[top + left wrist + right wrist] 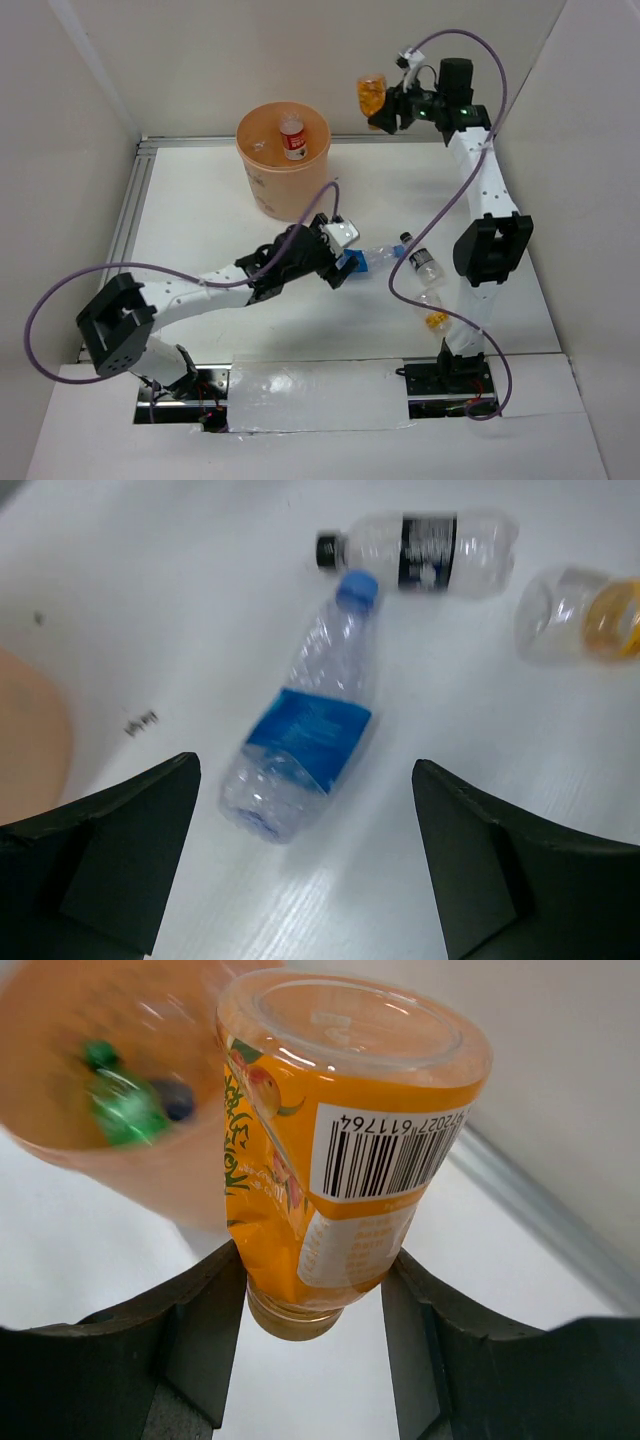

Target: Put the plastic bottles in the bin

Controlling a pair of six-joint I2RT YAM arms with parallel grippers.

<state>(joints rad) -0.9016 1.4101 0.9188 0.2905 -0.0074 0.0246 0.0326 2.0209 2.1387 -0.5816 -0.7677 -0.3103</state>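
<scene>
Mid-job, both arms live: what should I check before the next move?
1. Grip: right pincer shut on the orange bottle, ok.
2. Orange bottle above the bin: not ok, it hangs off to the bin's right.
3. Opening of left pincer: ok, open.
4. Alignment: blue-label bottle under the left pincer, ok, lying flat, not gripped.
5. Clearance of blue cap from the black-capped bottle: cannot tell, very close.
6. Room in the bin: ok, a red-white labelled bottle and a green bottle are inside.

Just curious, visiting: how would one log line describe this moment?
left gripper open over blue-label bottle | right gripper holds orange bottle near bin
</scene>
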